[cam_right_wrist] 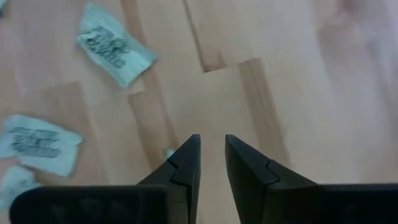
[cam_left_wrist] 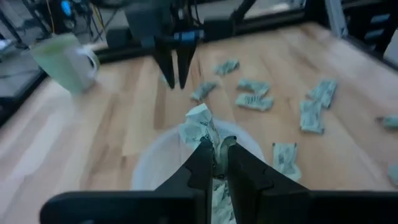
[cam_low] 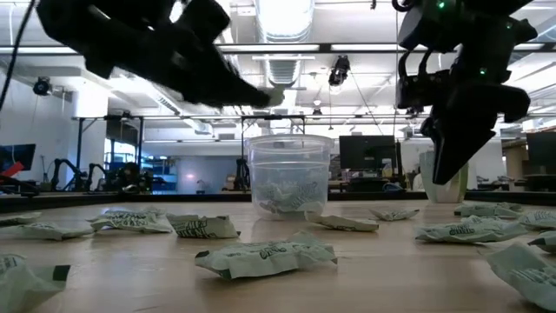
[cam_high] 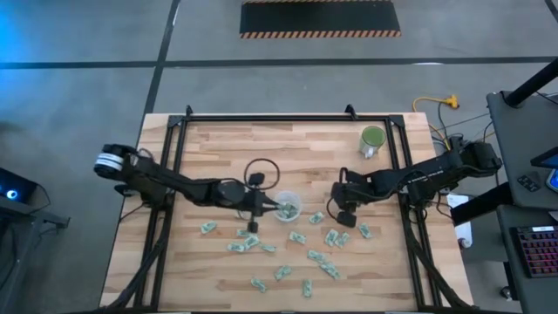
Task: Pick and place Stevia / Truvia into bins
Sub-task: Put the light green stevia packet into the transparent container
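Observation:
The bin is a small round clear cup (cam_high: 289,208) (cam_low: 289,174) standing near the table's middle, with several packets lying in its bottom. Many pale green and white Stevia packets (cam_high: 321,259) (cam_low: 269,257) lie flat on the wood around and in front of it. My left gripper (cam_high: 277,207) (cam_left_wrist: 217,152) hovers over the cup's rim, shut on one packet. My right gripper (cam_high: 345,215) (cam_right_wrist: 212,146) stands to the cup's right, pointing down over bare wood. Its fingers are a narrow gap apart with nothing between them. My left gripper pinches one crumpled packet (cam_left_wrist: 200,126) between its two fingers. The packet's free end sticks out past the fingertips. It is lifted clear and sits above the cup's open mouth (cam_left_wrist: 158,158).
A green mug with a white handle (cam_high: 372,139) (cam_left_wrist: 62,57) stands near the table's far right corner. A dark cable loop (cam_high: 260,169) sticks out from my left arm's wrist. A black frame runs along the table's edges. Packets (cam_right_wrist: 115,45) lie close beside my right gripper.

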Tool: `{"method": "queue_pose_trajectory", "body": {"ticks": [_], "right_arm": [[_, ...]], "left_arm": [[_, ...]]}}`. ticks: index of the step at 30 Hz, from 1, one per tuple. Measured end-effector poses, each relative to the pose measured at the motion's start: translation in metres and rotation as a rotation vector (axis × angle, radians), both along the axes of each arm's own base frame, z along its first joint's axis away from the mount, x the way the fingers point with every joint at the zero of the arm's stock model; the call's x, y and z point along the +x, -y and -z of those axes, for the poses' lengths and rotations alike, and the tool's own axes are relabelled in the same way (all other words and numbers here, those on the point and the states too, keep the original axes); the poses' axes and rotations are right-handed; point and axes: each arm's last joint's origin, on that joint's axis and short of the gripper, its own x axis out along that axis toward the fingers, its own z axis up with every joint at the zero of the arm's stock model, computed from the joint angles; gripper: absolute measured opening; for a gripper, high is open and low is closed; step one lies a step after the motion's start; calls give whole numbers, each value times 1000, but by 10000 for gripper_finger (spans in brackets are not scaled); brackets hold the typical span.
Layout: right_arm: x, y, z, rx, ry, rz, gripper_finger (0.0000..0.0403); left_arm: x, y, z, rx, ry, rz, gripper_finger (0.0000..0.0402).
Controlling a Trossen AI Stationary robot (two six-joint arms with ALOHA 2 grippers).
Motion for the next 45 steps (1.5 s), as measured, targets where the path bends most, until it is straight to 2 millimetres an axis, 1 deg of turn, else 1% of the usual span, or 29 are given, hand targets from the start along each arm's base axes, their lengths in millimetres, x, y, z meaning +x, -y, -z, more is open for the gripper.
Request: {"method": "queue_pose_trajectory", "body": {"ticks": [4,6,9,15,19,25,29,32,40,42,45], "right_arm": [[-1,-1,1,39,-3,27,73],[-2,-2,2,42,-7,29,77],[-3,-3,4,43,-13,22,82],[-7,-8,7,44,-27,6,91],[-10,-8,12,54,-43,40,93],[-14,-7,18,57,-54,56,91],[-11,-9,19,98,-10,43,94],[-11,-10,22,137,16,27,96],[-20,-9,32,148,-23,66,88],[-21,-9,33,158,-27,64,83],[-21,-9,33,162,-31,41,65]], "left_arm": [[16,1,12,9,-47,-6,33],[22,1,14,21,-52,-2,47],[24,1,11,29,-57,0,77],[19,0,1,32,-69,1,143],[8,-1,-7,36,-123,-2,167],[-8,-4,-21,18,-176,-15,173],[-17,-5,-29,-6,-187,-27,173],[-22,-6,-29,-24,-190,-37,173],[-25,-6,-26,-23,-210,-40,173],[-25,-6,-25,-22,-216,-40,173],[-25,-6,-25,-21,-216,-40,173]]}}
